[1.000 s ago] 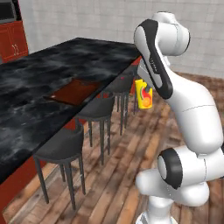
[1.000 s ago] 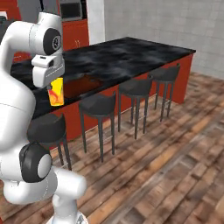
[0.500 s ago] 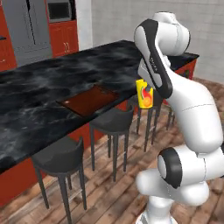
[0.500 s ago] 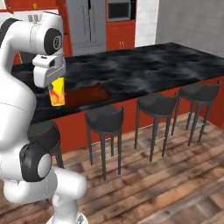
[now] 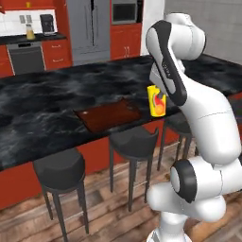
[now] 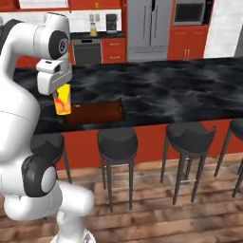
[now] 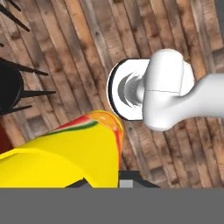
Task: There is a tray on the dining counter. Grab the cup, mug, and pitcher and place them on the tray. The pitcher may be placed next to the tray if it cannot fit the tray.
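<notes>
- Wood plank floor (image 6: 156, 209) in brown tones.
- Black round stools (image 6: 117, 141) on thin legs stand along the island's red base (image 6: 152, 144).
- Red cabinets (image 6: 190, 45) line the back wall beside a grey refrigerator (image 6: 151, 23).
- A microwave (image 6: 190, 12) sits above; a dishwasher (image 6: 88, 51) under the far worktop.

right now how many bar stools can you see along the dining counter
4 in the right base view: one behind the arm, one below the tray, one further right, one cut off at the edge.
</notes>
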